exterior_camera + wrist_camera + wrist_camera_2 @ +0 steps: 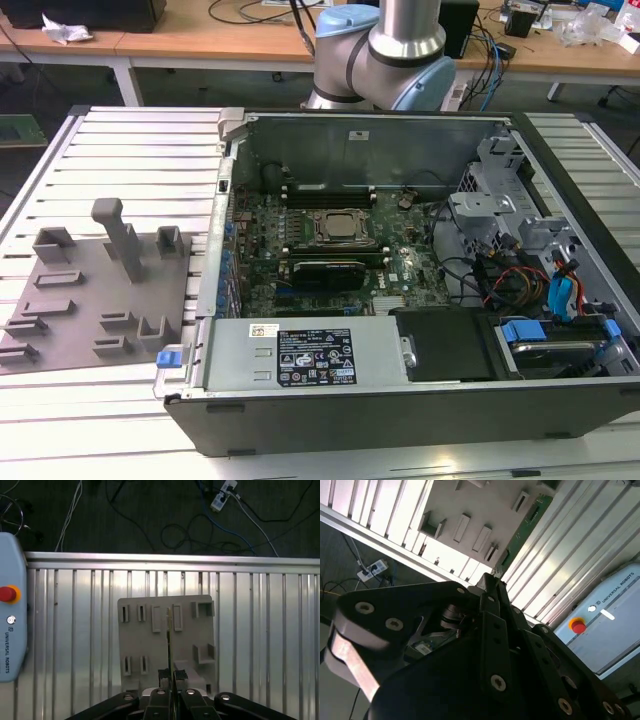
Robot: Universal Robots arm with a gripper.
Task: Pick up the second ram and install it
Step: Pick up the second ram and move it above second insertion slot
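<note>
**Ram's up in the fingers, hanging over the tray – mind it doesn't tilt**

Your fingers [163, 675] are pinched tight on the second ram [168, 640], above the grey holder tray [200, 630] on the slatted table [270, 645]. A good length pokes out past the pinch, so I reckon it could twist or slip. Then it might clip the case [400, 425] wall, lower middle of the exterior view, or meet a slot crooked. It reads as a thin dark sliver edge-on, and the second wrist view shows its green edge.
</note>
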